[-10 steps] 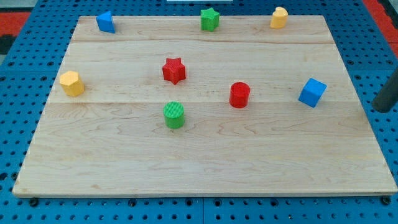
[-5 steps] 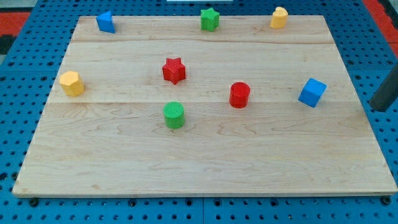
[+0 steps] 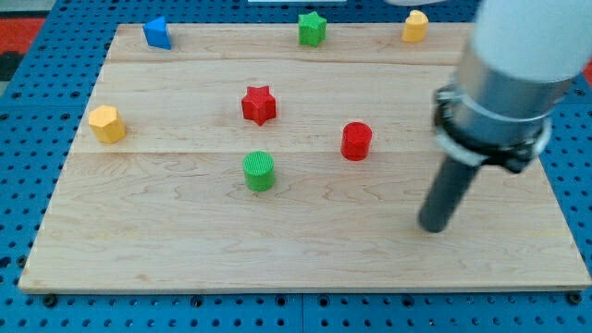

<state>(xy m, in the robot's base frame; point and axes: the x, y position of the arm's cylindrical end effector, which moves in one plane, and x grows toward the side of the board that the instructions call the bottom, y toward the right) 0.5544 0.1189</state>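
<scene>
On the pale wooden board (image 3: 185, 231), toward the view's lower right, my tip (image 3: 431, 226) of a bare dark rod, holding nothing, touching no block. Nearest: red cylinder block (image 3: 356, 141), up and to the view's left, well apart. Farther left, green ribbed cylinder block (image 3: 260, 171) and red star block (image 3: 259, 104).

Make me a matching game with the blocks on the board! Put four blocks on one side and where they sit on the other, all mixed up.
Blocks:
1. green star
2. green cylinder
3. blue block
4. red cylinder

Places:
A. top left corner of the board
B. nearest my tip, to its upper left
C. top edge, in the middle
D. below the red star

Pairs: 1-C, 2-D, 3-A, 4-B
</scene>
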